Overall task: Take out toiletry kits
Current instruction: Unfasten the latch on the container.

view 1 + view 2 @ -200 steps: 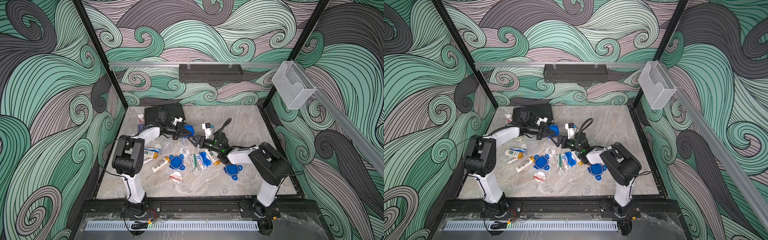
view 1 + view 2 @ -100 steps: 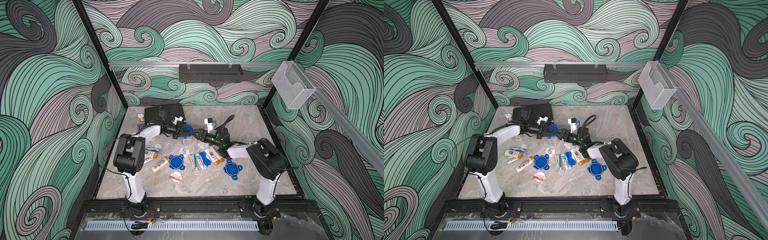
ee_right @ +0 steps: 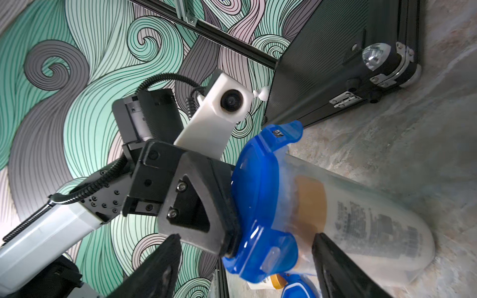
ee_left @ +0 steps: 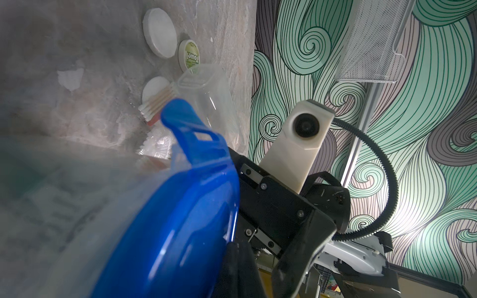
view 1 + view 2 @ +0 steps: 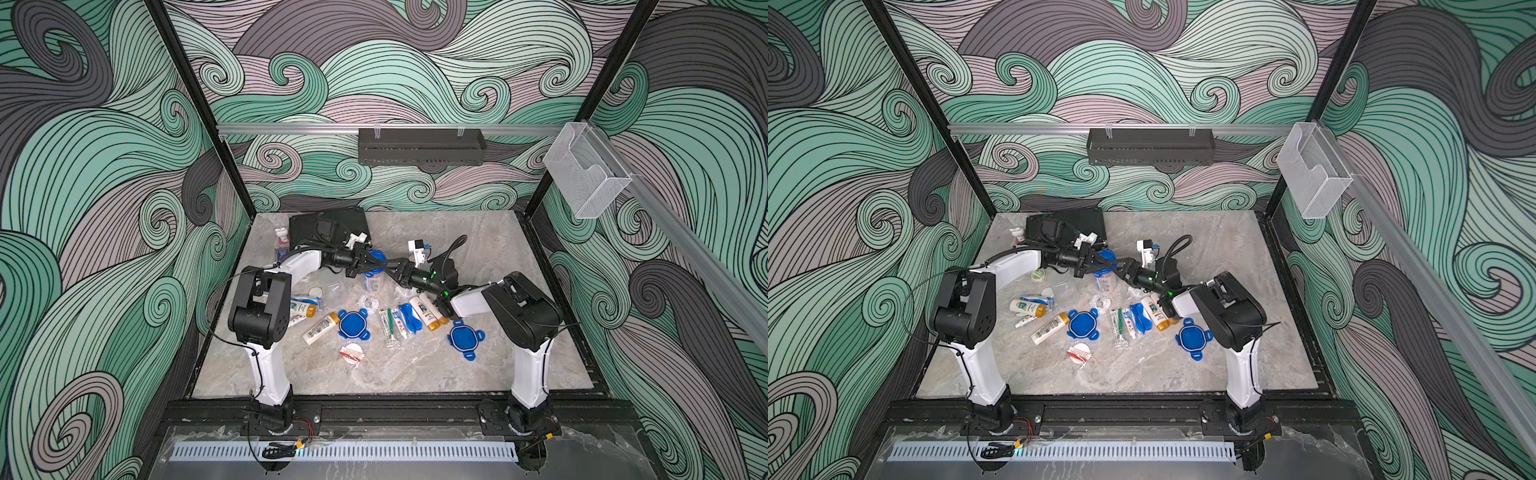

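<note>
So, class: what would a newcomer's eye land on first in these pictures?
Mid-table, both arms meet at a clear jar: the left gripper pinches its blue lid, the right gripper stands open around it. Loose toiletries and two spare blue lids litter the table in front.

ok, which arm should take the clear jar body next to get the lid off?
Right. The right tool is open, its fingers either side of the clear plastic jar. The left tool is shut on the jar's blue lid, so it's occupied.
</note>
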You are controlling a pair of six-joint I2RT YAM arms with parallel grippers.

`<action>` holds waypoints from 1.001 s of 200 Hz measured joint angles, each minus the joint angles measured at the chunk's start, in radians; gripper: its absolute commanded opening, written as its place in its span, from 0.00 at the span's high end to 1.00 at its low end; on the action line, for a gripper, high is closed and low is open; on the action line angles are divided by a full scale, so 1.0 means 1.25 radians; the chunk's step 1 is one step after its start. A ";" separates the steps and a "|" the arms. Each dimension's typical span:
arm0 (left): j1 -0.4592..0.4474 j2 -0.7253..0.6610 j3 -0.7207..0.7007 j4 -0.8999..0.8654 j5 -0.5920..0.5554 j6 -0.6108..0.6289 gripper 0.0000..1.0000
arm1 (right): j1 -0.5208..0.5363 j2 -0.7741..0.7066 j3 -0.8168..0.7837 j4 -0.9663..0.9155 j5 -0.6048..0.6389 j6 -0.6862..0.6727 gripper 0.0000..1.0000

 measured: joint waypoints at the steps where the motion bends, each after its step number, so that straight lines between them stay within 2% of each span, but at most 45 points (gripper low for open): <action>1: 0.000 0.000 0.000 0.000 0.000 0.000 1.00 | 0.000 0.000 0.000 0.002 -0.001 0.002 0.19; 51: 0.004 0.003 0.000 0.000 0.007 0.002 1.00 | -0.007 0.000 -0.010 0.056 -0.010 0.105 0.20; 86: 0.004 0.005 0.000 0.000 0.010 0.008 1.00 | -0.010 0.000 -0.016 0.066 -0.012 0.138 0.20; 131: 0.008 0.009 0.001 -0.006 0.016 0.016 1.00 | -0.018 -0.016 -0.038 0.069 -0.016 0.156 0.22; 200: 0.014 0.013 0.009 -0.020 0.013 0.035 1.00 | -0.036 -0.110 -0.057 0.116 -0.059 0.157 0.23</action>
